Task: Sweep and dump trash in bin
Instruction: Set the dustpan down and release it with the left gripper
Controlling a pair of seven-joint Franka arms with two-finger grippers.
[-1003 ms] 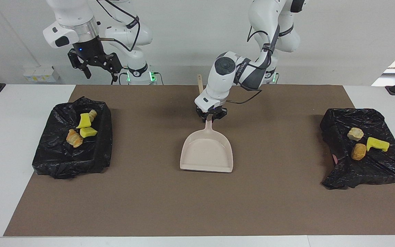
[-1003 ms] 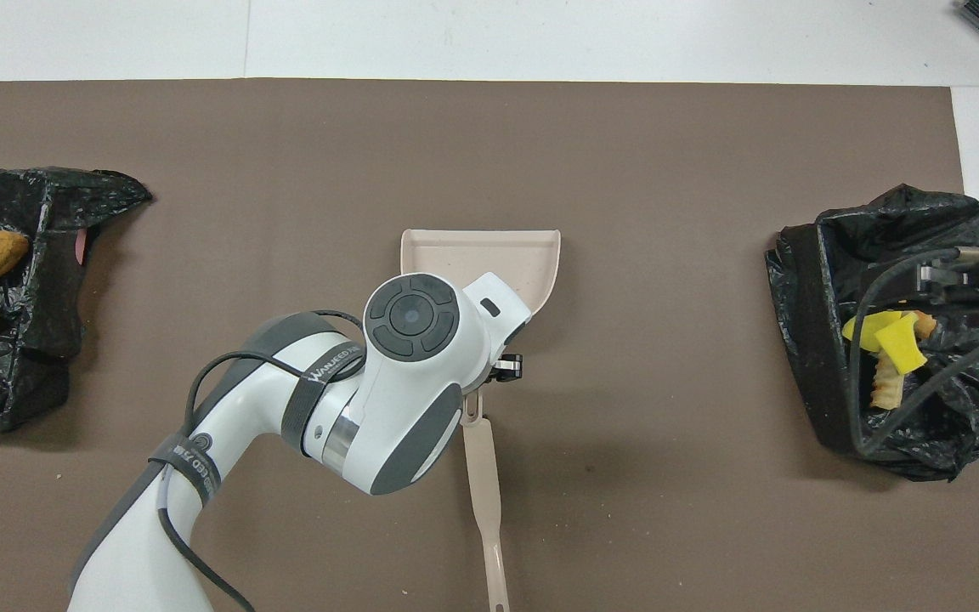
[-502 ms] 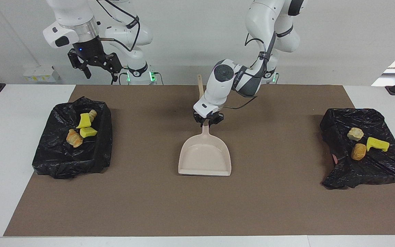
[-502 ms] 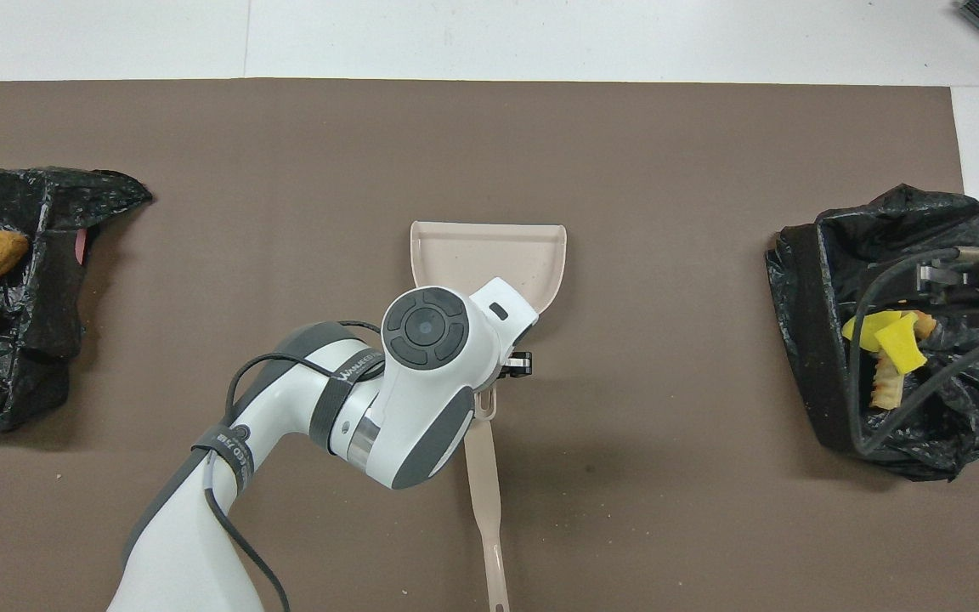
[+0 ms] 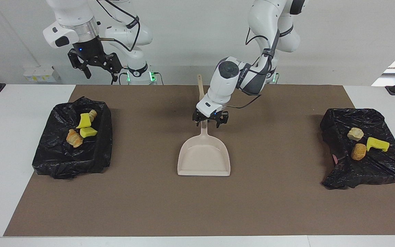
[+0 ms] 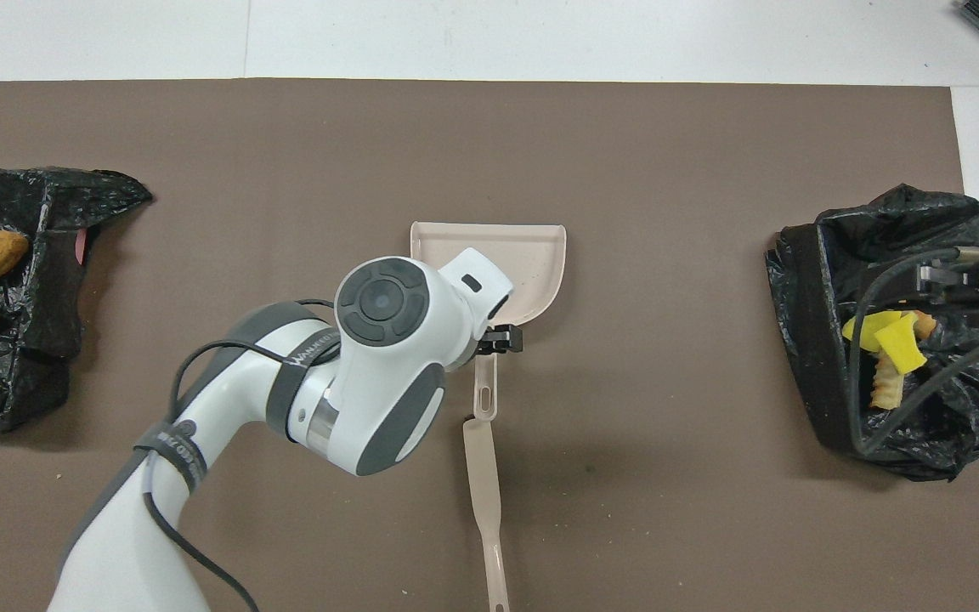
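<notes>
The trash lies in two black-bagged bins. Yellow sponge chunks (image 5: 88, 132) and a croissant (image 5: 74, 138) sit in the bin (image 5: 57, 154) at the right arm's end. A brown roll (image 5: 358, 151), a pale bread piece (image 5: 355, 133) and a yellow chunk (image 5: 377, 144) rest in the bin (image 5: 372, 171) at the left arm's end. The beige dustpan (image 5: 204, 157) lies flat mid-mat. My left gripper (image 5: 210, 121) hangs open just over its handle, a finger at each side. The right gripper (image 5: 94, 67) waits open, raised near its base.
The beige brush (image 6: 483, 484) lies on the brown mat (image 5: 279, 206) between the dustpan and the robots, its handle pointing toward them. In the overhead view the left arm's wrist (image 6: 387, 340) covers part of the dustpan (image 6: 532, 255). White tabletop borders the mat.
My left gripper has opened and let go of the dustpan's handle, rising a little. The dustpan has settled flat on the mat. The right arm has not moved.
</notes>
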